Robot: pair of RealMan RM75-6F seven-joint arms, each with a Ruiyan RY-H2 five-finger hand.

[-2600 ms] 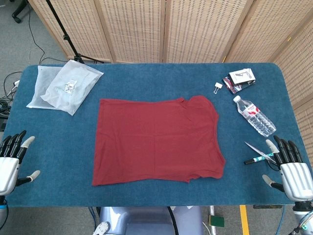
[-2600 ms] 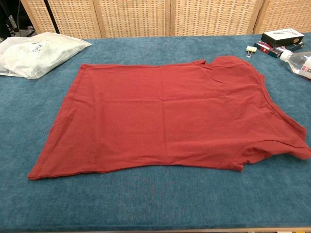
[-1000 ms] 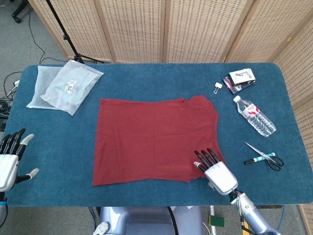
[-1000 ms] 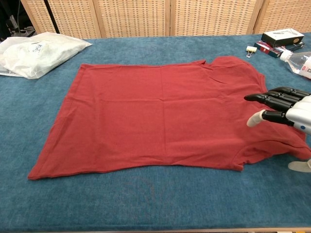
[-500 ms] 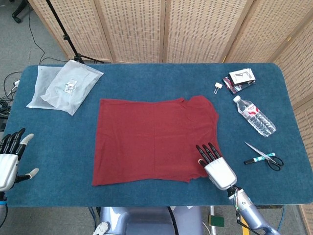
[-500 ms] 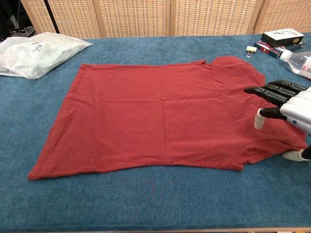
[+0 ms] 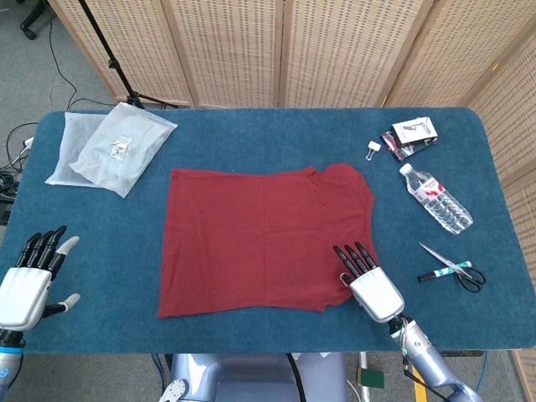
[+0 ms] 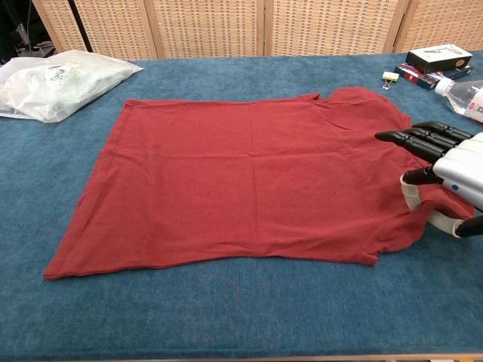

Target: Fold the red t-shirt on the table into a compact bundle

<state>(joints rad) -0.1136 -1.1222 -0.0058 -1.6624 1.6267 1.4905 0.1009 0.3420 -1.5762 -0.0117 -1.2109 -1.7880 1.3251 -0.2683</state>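
Red t-shirt (image 7: 266, 239), unfolded, flat, mid-table, neckline toward the right.

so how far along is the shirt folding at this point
Barely started. Done: nothing, the red t-shirt lies spread flat on the table with no fold in it. In hand: the right robot hand is at the shirt's near sleeve, fingers partly closed on the fabric; it looks like a grip. The left robot hand hovers open off the shirt's far side. Left: every fold.
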